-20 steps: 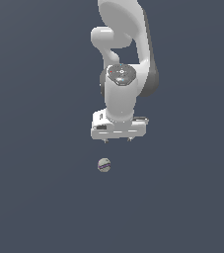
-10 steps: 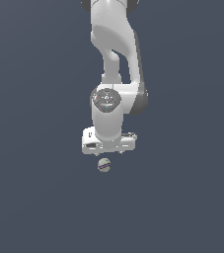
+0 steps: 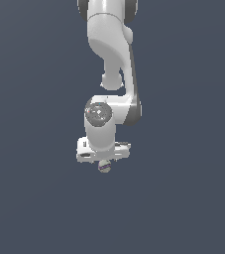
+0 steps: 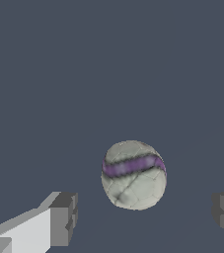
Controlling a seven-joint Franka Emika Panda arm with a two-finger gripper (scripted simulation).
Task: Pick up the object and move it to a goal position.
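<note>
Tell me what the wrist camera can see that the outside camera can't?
Only the wrist view shows the ball up close: its cracked off-white skin, its purple band, and the two fingers standing wide apart on either side, not touching it. Only the exterior view shows the whole white arm reaching down from above, with the hand low over the ball. Both views share the ball, the hand and the plain dark grey floor.

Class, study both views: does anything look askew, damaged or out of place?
Nothing stands out. The ball looks whole, lying between the open gripper's fingers with clear gaps either side. Its purple band runs slightly slanted, merely its marking.
</note>
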